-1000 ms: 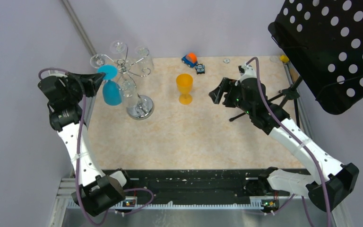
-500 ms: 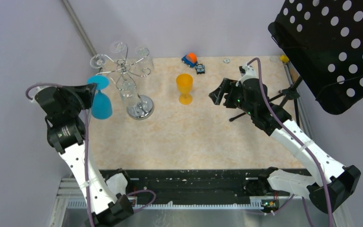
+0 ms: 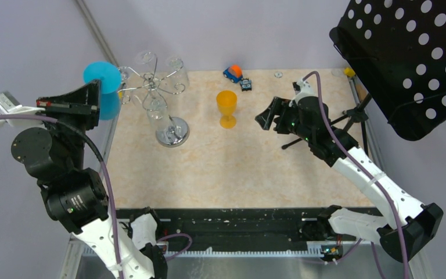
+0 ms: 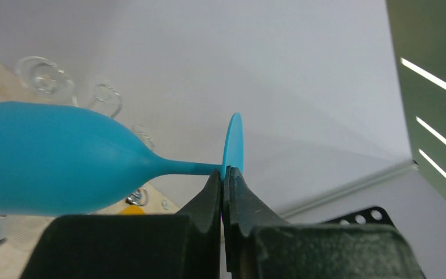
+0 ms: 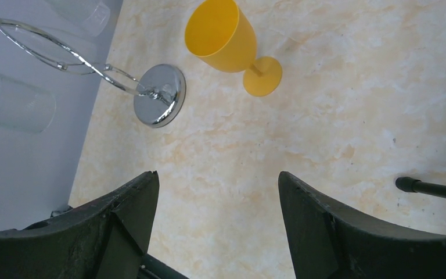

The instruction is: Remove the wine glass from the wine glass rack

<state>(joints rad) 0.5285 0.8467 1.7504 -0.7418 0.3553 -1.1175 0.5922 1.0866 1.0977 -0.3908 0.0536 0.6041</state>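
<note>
1. Clamping the left gripper (image 4: 225, 174) hard on the thin round foot of the blue wine glass (image 4: 52, 157), with nothing but that foot between the jaws.
2. Carrying the glass upside down in the air, at about ten o'clock of the table (image 3: 238, 174), out over the left edge.
3. Hanging just beside the wine glass rack (image 3: 171, 131), at roughly nine o'clock of its central post. The foot looks free of the curled hooks, though the nearest hook arm is close and a light touch cannot be ruled out from above.
4. Leaving clear glasses (image 3: 176, 70) dangling from the rack's far hooks, around twelve and one o'clock.
5. Hovering the right gripper (image 3: 267, 119) above the table at about two o'clock, fingers spread wide and grasping nothing, near the yellow goblet (image 3: 227, 107) standing upright at three o'clock of the rack.
6. Judging the unhooking as done or very nearly so. Still left: drawing the glass well apart from the hooks, turning it upright, setting it on the table and letting go.
</note>
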